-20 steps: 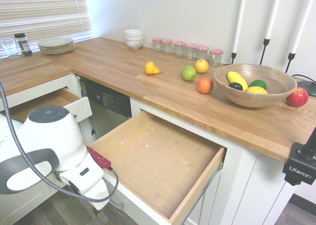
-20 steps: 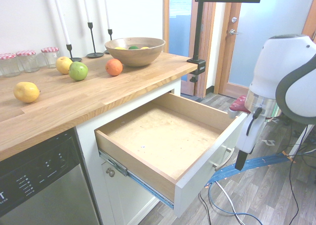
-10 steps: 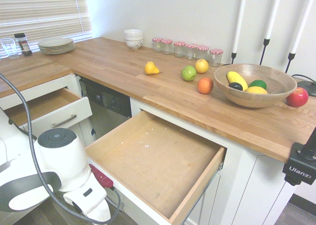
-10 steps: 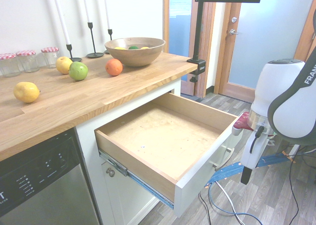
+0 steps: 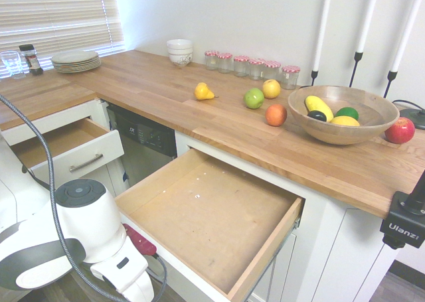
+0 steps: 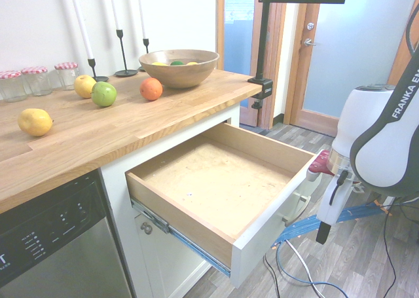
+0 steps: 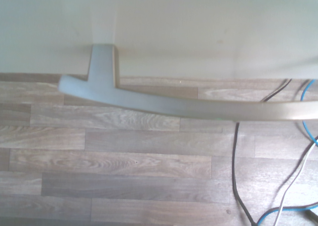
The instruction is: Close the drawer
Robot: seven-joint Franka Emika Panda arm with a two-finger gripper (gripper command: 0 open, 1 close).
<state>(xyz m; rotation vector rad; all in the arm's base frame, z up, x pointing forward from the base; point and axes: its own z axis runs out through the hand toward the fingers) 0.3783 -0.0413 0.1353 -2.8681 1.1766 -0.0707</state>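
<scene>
In the first exterior view, the wooden counter [image 5: 226, 113] has plates [image 5: 76, 62] at ten o'clock, bowl [image 5: 342, 135] at three, open drawer [image 5: 212, 216] at six, gripper [image 6: 323, 233] at seven, jaws apart.

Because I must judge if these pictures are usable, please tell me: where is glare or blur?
First exterior view: white window blinds glow brightly, washing out the nearby wall. Second exterior view: the round wooden bowl looks reasonably sharp; the pale wall looks overexposed. Wrist view: the curved silver bar handle is soft-edged, its white drawer front hazy.
</scene>
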